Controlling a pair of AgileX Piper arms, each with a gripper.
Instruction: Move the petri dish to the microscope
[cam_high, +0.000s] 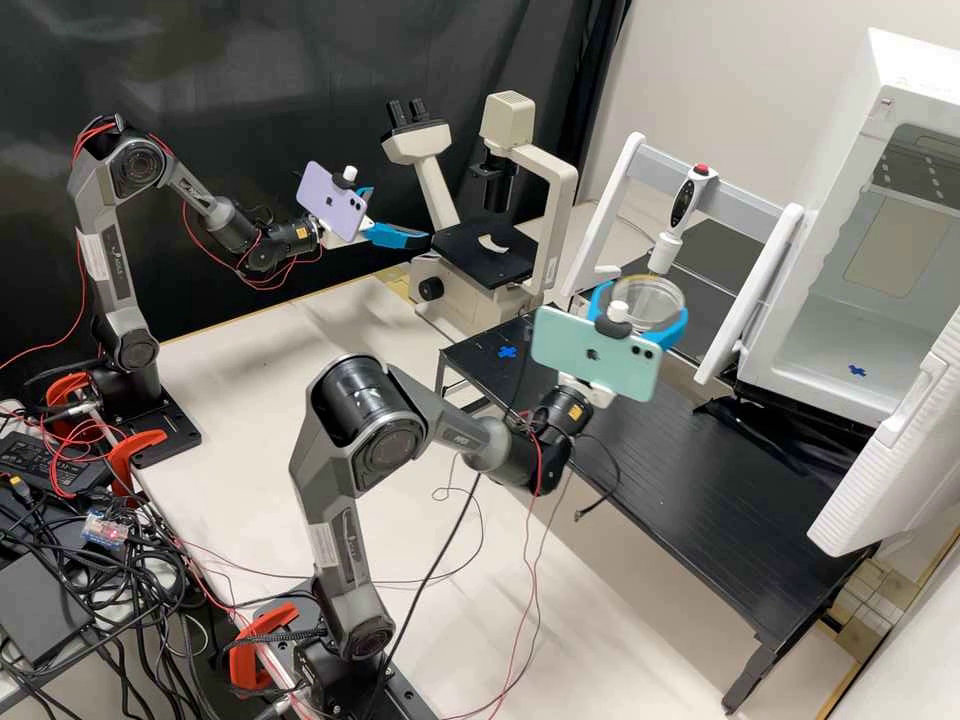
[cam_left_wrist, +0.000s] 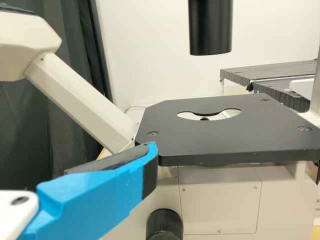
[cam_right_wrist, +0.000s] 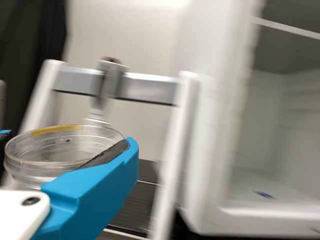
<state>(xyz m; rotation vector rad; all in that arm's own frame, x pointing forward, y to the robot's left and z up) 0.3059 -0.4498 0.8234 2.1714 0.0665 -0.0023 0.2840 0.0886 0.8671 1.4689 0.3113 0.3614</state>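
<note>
Over the black table (cam_high: 720, 480), near its microscope end, my right gripper (cam_high: 645, 303) has the dish (cam_high: 650, 293) clasped between its fingers, roughly level as best I can tell. I judge this the carry: next I must bring it past the table's corner and lower it onto the microscope stage (cam_high: 462, 258). That arm is stretched out, bent at the elbow, while my left gripper (cam_high: 400, 214) stands wide and empty by the stage's corner.

Bright, diffuse room light, soft shadows, faint glare
</note>
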